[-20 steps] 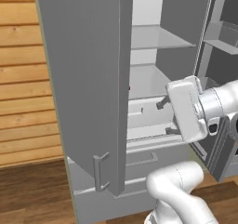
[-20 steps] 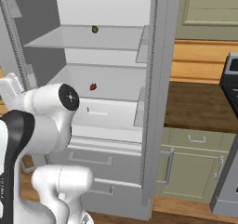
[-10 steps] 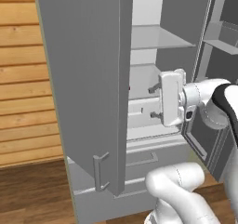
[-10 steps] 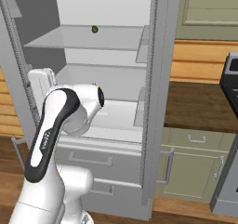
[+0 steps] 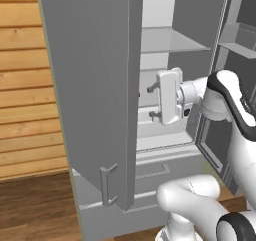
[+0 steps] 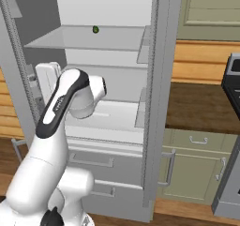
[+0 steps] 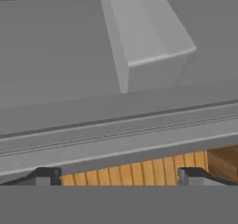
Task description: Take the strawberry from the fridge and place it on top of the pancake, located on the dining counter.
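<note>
At the centre of the left base view, the tool (image 5: 151, 103) is reaching into the open fridge (image 5: 95, 85), fingers spread wide and gripping nothing. A small dark green vegetable (image 6: 95, 29) is sitting on the upper shelf (image 6: 84, 37).

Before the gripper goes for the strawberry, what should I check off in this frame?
1. Fridge door open: ok.
2. Gripper open, nothing between its fingers: ok.
3. Strawberry in sight: cannot tell; the arm covers much of the middle shelf in the right base view.
4. Hand view aimed into the shelves: not ok; it faces a door bin.
5. Green vegetable clear of the reach: ok, it sits on the upper shelf, above the gripper.
</note>
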You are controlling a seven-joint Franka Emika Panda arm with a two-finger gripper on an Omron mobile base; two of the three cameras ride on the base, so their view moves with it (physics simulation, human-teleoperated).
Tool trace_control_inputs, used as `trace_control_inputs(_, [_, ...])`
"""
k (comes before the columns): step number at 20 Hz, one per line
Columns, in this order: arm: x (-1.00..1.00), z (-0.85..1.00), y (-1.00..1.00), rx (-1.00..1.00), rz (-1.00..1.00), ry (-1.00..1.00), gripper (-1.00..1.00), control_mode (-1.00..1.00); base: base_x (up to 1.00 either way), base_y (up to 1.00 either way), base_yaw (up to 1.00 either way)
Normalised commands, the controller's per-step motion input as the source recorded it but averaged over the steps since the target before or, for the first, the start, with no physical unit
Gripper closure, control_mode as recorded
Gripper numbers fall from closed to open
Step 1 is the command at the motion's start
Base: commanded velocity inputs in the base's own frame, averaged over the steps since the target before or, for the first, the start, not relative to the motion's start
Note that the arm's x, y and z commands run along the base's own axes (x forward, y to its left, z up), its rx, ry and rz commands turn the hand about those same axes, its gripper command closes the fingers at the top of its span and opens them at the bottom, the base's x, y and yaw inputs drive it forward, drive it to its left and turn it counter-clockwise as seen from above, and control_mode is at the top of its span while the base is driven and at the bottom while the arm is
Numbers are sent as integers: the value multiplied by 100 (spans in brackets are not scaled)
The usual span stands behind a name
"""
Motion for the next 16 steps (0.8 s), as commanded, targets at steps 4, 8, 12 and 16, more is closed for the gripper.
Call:
trace_control_inputs(4, [43,-29,58,0,0,0,-100,-100,0,0,0])
trace_control_inputs(8, [14,-15,58,0,0,-2,-100,-100,0,0,0])
trace_control_inputs(12, [-21,-2,73,0,0,-5,-100,-100,0,0,0])
trace_control_inputs(16, [-52,0,78,0,0,-3,-100,-100,0,0,0])
